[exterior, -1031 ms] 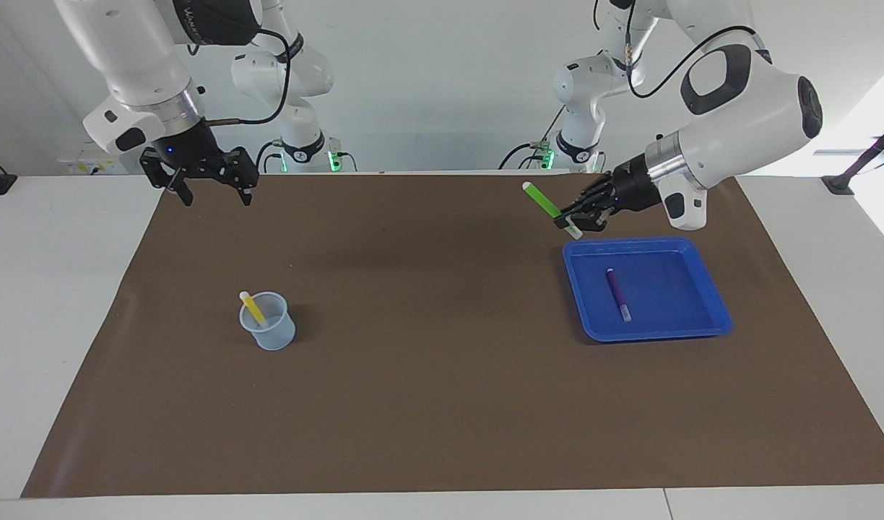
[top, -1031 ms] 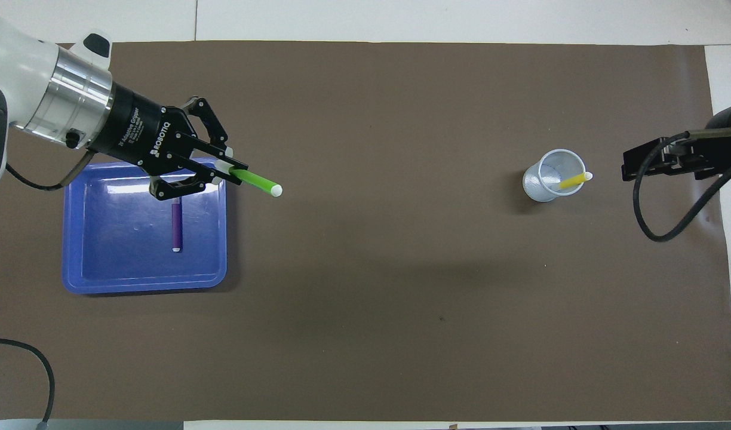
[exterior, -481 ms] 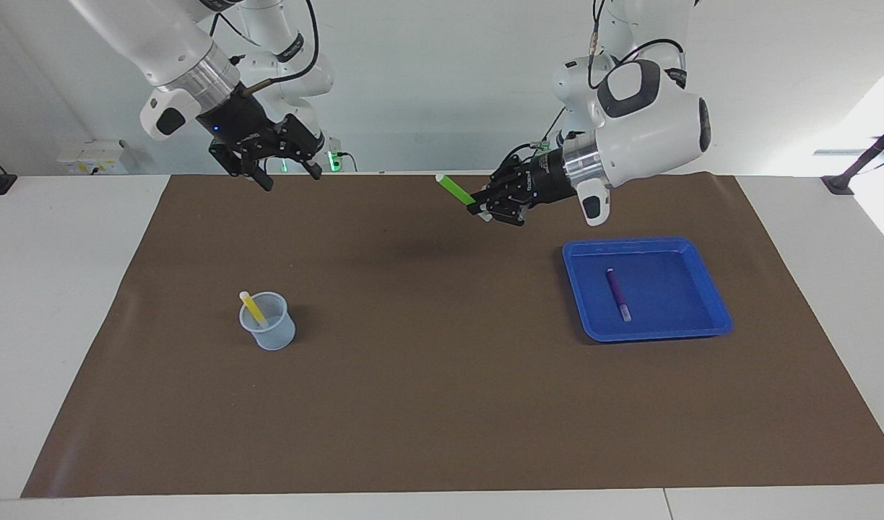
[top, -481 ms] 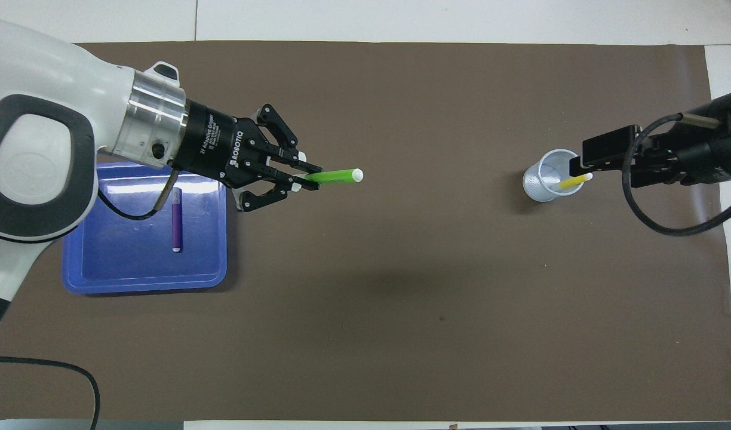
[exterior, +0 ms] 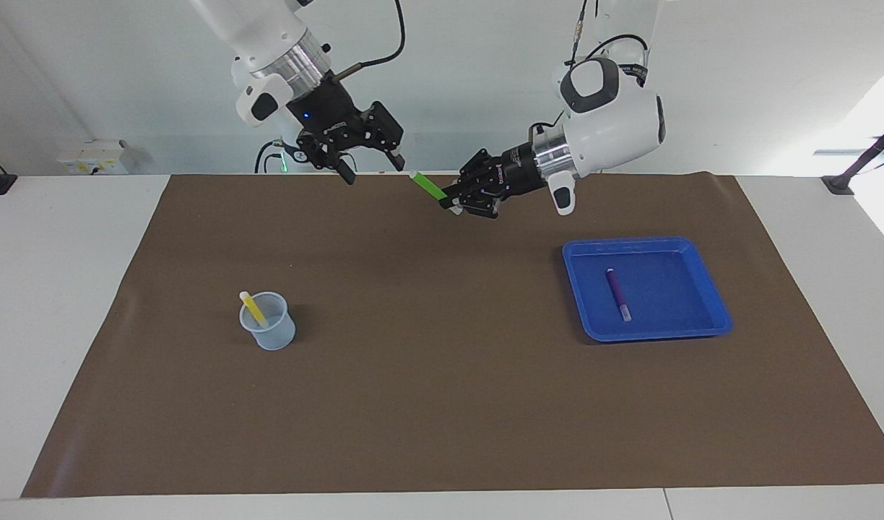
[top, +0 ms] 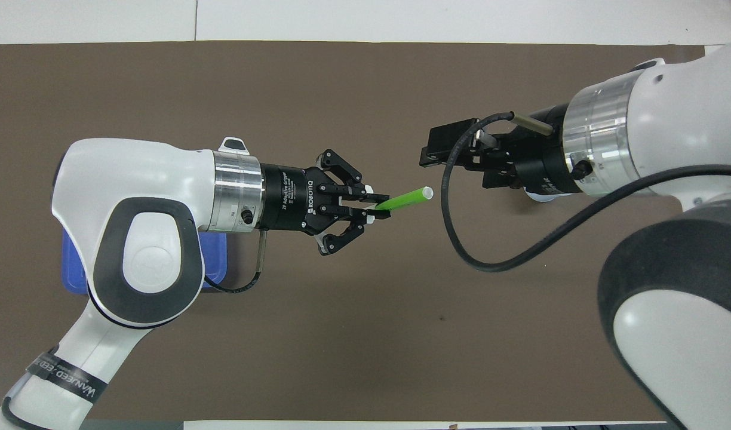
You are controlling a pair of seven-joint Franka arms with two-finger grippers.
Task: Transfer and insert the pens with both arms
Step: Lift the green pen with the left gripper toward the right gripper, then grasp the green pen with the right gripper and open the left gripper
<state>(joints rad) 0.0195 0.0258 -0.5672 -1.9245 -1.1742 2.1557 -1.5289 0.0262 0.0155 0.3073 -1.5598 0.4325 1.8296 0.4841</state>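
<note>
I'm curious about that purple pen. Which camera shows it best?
The facing view: the purple pen lies in plain sight in the blue tray. In the overhead view the left arm covers it, so only a strip of the tray shows.

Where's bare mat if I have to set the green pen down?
Bare brown mat lies between the cup and the blue tray, and along the edge farthest from the robots. The tray holds only the purple pen. The left hand holds the green pen.
</note>
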